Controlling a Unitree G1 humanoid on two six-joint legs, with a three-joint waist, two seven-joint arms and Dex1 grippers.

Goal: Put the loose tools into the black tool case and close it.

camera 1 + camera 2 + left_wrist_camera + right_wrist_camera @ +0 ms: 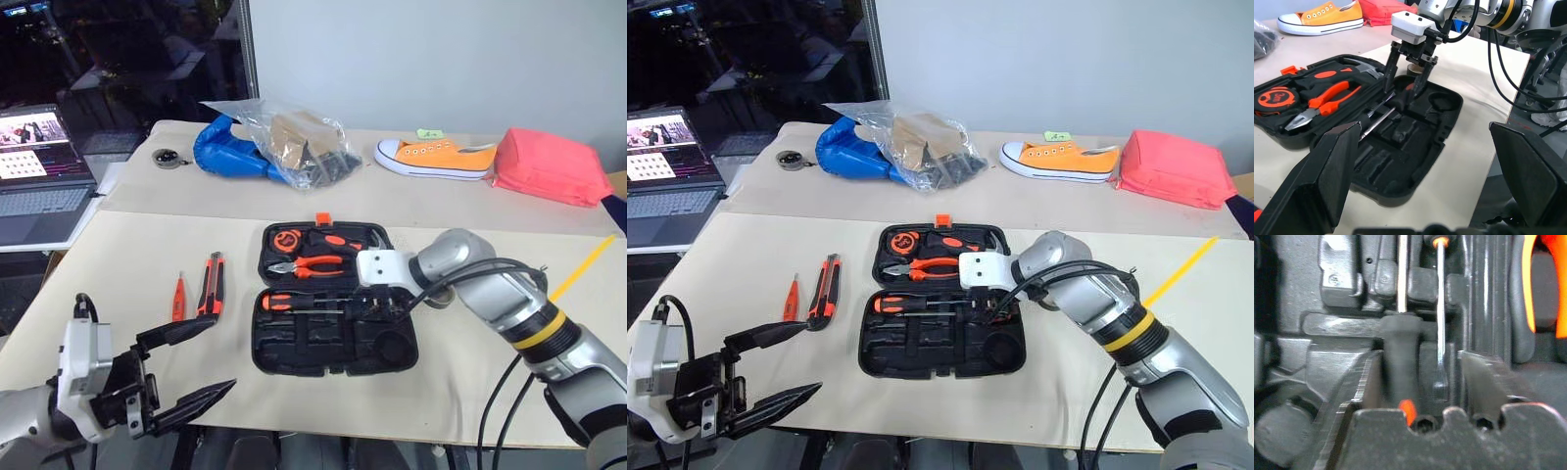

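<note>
Now, right pincer (1404, 90): parted astride screwdriver (1382, 113), seating it in case (294, 351).
Left pincer (186, 367): agape, empty, waiting.
Knife (211, 284): nine o'clock of case, unpacked.

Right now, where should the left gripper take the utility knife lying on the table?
Probably at the middle of the utility knife, coming from above with fingers across its narrow width: it lies flat, long axis running away from the robot, with the small orange screwdriver close beside it.

This looks like a robot test lab: a pale surface (127, 274) holds unrelated props, a shoe (436, 157), a plastic bag (294, 142), beside an open laptop (39, 176) near a dark window.
</note>
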